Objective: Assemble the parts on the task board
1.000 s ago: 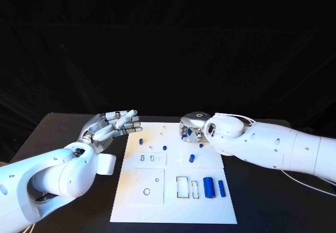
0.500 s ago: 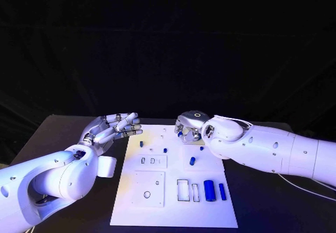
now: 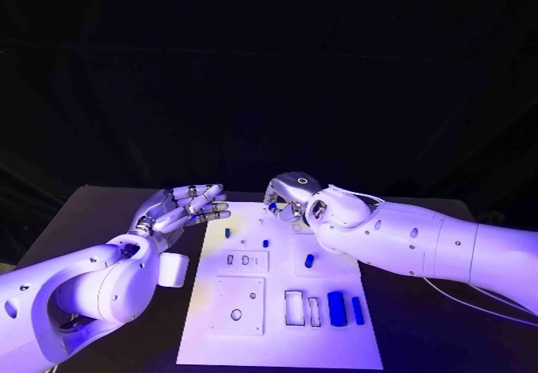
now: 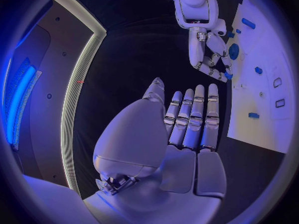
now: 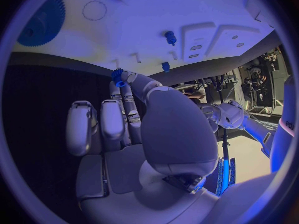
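Note:
The white task board (image 3: 281, 338) lies in the middle of the black table. My right hand (image 3: 288, 198) hovers over the board's far edge and pinches a small blue toothed part (image 5: 117, 75) between thumb and fingertip. A large blue gear (image 5: 40, 20) lies flat on the board close to that hand. Two blue cylinders (image 3: 337, 308) lie side by side at the board's near right. Short blue pegs (image 3: 226, 231) stand further back, and another blue peg (image 3: 309, 260) stands near the middle. My left hand (image 3: 179, 206) hangs beside the board's far left corner, fingers straight and apart, holding nothing.
The board has rectangular slots (image 3: 294, 307) near the cylinders and an oval hole (image 3: 235, 314) at its near left. My right forearm (image 3: 415, 245) crosses the board's far right corner. Bare table (image 3: 437, 342) lies right of the board.
My right hand has moved left along the board's far edge, carrying the small blue part. The left hand has stayed where it was.

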Robot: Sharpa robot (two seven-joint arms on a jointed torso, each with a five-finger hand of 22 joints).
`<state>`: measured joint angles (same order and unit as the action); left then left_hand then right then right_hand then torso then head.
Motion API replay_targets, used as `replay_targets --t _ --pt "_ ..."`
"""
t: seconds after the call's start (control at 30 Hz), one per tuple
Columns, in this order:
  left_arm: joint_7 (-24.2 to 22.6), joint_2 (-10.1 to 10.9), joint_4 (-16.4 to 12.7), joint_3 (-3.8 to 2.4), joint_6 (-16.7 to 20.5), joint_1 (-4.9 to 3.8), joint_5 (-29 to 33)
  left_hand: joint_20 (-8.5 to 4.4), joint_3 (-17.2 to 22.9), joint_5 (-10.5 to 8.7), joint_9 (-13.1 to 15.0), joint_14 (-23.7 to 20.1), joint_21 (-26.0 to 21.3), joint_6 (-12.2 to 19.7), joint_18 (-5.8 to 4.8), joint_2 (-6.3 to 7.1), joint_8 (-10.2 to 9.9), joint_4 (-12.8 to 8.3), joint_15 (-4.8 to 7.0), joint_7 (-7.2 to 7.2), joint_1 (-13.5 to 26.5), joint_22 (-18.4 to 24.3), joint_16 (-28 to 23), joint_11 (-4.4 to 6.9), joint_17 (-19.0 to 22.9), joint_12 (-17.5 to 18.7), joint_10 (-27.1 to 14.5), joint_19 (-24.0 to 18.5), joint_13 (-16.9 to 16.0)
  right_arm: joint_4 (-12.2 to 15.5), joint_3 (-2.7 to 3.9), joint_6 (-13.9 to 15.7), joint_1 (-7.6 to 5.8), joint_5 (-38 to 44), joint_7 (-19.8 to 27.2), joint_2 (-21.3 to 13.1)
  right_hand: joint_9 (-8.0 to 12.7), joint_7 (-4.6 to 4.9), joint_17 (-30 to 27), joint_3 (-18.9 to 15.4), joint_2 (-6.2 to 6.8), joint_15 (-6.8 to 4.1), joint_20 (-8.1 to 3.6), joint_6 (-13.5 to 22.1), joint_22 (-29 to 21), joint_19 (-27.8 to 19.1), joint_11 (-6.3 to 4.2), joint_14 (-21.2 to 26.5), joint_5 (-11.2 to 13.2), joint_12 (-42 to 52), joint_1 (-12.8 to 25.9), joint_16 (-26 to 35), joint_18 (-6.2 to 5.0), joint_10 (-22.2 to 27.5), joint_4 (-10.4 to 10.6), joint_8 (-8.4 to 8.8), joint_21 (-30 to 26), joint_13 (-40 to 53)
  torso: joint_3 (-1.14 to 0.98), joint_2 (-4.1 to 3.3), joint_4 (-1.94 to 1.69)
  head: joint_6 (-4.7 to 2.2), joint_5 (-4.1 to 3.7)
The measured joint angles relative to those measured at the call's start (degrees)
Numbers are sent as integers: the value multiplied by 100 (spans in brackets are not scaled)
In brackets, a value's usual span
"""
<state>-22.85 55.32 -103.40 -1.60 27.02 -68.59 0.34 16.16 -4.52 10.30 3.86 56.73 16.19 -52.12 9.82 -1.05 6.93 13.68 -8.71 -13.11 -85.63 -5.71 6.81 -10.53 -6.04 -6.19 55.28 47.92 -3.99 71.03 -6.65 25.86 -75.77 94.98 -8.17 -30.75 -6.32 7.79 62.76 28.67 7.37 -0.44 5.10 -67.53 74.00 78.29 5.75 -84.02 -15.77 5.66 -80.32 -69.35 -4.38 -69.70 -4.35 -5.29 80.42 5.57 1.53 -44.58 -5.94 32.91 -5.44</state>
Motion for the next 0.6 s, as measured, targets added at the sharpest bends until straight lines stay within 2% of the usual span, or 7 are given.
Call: replay_targets --t 0.3,0.6 --pt "8 -9 5 0 -1 -1 0 0 0 0 0 0 0 0 0 0 0 0 0 0 0 0 0 0 0 0 0 0 0 -405 -2 189 61 0 1 342 -2 0 -1 21 38 0 0 0 12 0 0 0 -88 -33 38 0 0 0 -9 0 0 0 1 -7 -4 2 16" --pt "12 -19 3 0 -2 -3 1 0 -1 0 0 0 0 0 0 0 0 -32 0 0 0 -1 -21 0 0 0 0 0 -1 -671 -13 202 117 -8 10 500 -8 0 5 126 91 0 21 0 29 20 -1 0 -87 -45 92 0 -1 0 -64 0 23 0 3 -12 -2 13 24"
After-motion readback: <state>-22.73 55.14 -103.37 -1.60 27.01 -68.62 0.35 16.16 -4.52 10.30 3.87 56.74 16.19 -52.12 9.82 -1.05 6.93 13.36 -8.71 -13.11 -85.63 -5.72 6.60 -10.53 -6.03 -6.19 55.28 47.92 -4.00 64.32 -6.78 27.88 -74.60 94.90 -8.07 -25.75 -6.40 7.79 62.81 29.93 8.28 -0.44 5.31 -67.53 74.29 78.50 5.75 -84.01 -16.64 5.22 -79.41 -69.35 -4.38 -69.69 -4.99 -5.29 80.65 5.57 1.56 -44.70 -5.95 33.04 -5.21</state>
